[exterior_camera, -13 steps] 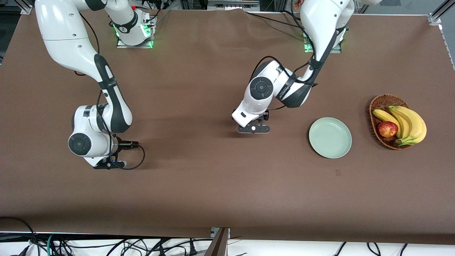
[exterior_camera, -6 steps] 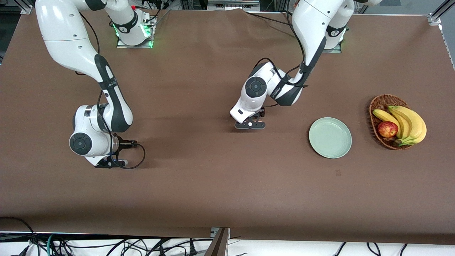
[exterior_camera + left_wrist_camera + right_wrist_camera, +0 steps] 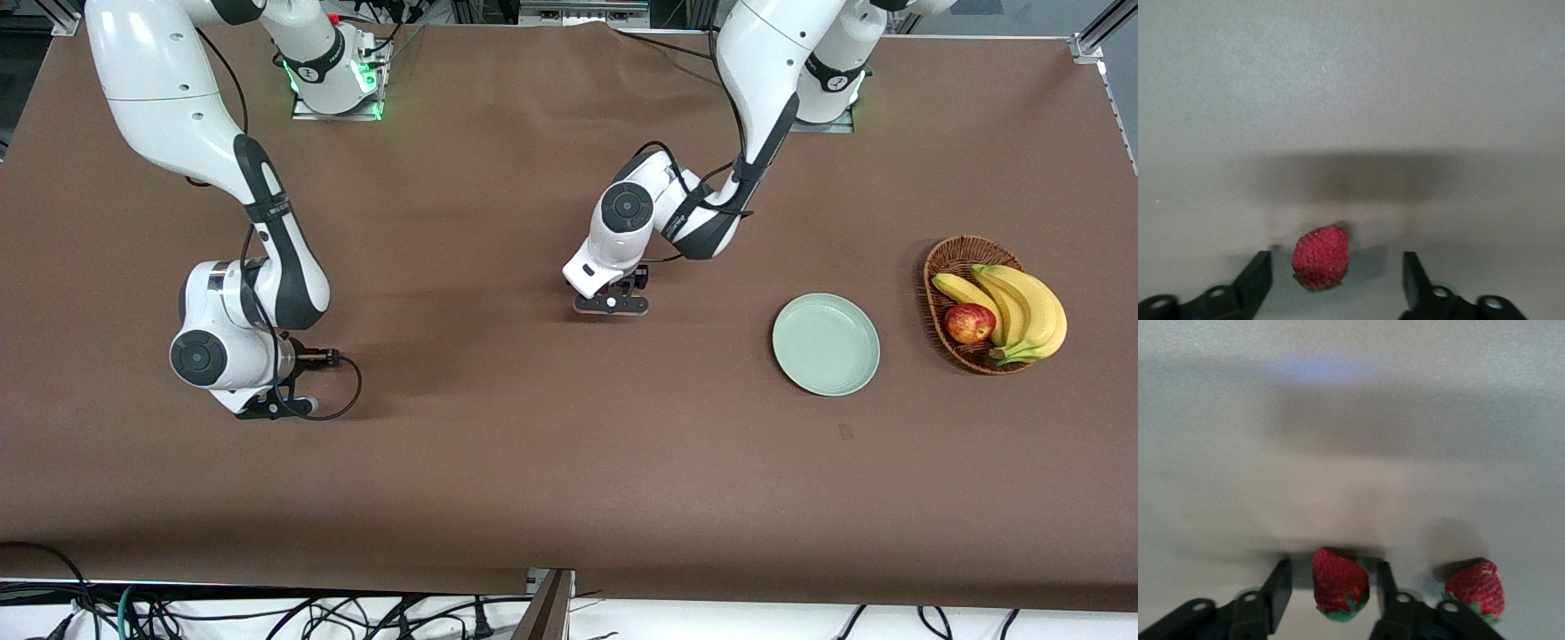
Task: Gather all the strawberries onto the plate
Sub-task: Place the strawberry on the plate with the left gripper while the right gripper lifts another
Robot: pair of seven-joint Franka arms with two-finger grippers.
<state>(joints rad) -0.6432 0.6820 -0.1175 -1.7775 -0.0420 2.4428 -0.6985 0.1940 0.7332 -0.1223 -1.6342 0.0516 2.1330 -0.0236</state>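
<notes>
Looking down the left wrist view, I see the left gripper (image 3: 1337,263) low over the brown surface (image 3: 533,444) with its fingers (image 3: 1257,272) released. One strawberry (image 3: 1321,257) lies between them, with bare cloth showing on both sides. In the front view that gripper (image 3: 611,304) sits near the middle, and the mint-green plate (image 3: 826,344) lies between three and four o'clock from it, well apart and holding no fruit. At about eight o'clock from the left gripper, toward the right arm's end, the right gripper (image 3: 276,409) is also down at the surface. Its fingers (image 3: 1281,583) bracket a second strawberry (image 3: 1339,585) closely, not yet clenched; a sliver of gap shows on one side. A third strawberry (image 3: 1476,587) rests just outside the fingers. Near three o'clock of the plate stands a wicker basket (image 3: 956,253) holding bananas (image 3: 1022,307) and an apple (image 3: 969,323).
</notes>
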